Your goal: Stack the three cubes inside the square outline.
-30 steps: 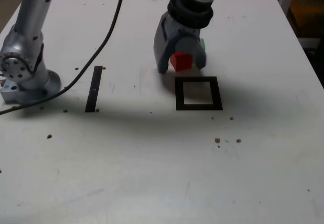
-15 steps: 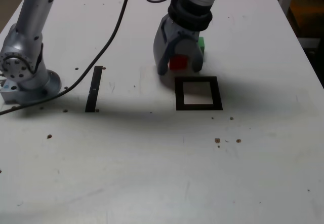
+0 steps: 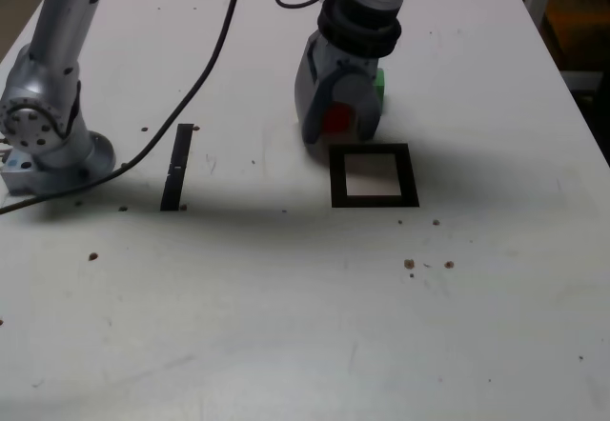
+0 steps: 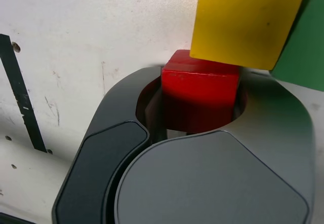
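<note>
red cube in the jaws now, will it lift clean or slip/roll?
Probably lifts clean: the red cube looks rigid and flat-faced, so the gripper gets flat contact. It should not roll; square edges. Likely light, being smaller than the gripper. One risk: the yellow cube sits very close and may get nudged.

green cube (image 3: 379,82) mostly behind tool (image 3: 338,121), yellow cube (image 4: 246,20) edge-cropped

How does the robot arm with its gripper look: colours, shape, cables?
The arm is silver-grey metal on a round base. The gripper has rounded grey plastic jaws, one with a darker panel, below black ribbed rings. A black cable runs over the table, and another loops near the wrist.
</note>
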